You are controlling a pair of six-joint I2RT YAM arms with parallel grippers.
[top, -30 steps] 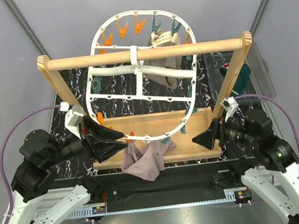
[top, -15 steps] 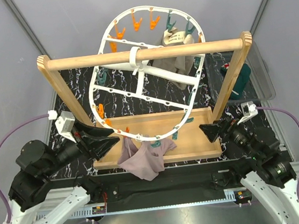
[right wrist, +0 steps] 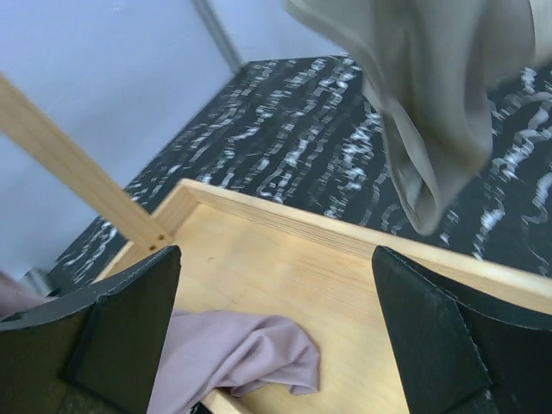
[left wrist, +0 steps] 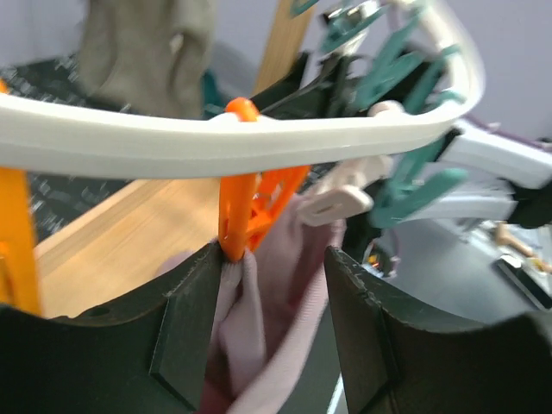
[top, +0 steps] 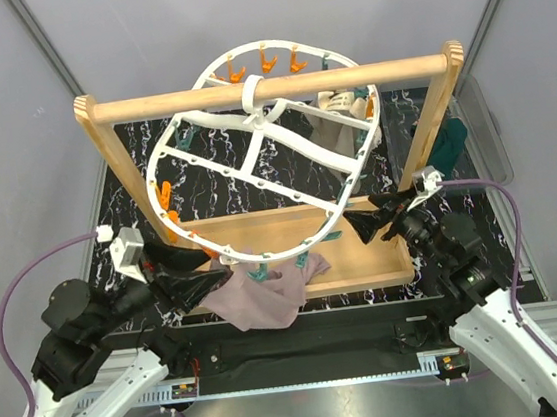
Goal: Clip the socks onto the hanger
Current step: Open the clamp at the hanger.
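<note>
Left pincer [left wrist: 272, 259] sits wide, with the mauve sock [left wrist: 259, 328] between its fingers, hanging from an orange clothespin [left wrist: 246, 216] on the hanger [left wrist: 172, 147] rim, mid-frame. Right pincer [right wrist: 276, 254] is wide too, over the wooden tray [right wrist: 345, 259]; a grey cloth [right wrist: 431, 129] dangles upper right.

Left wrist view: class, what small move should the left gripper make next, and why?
Probably ease the left gripper back off the pink sock. The orange clothespin on the hanger already appears to pinch the sock's edge, and the gripper is open around the fabric, so it seems to have nothing left to hold.
</note>
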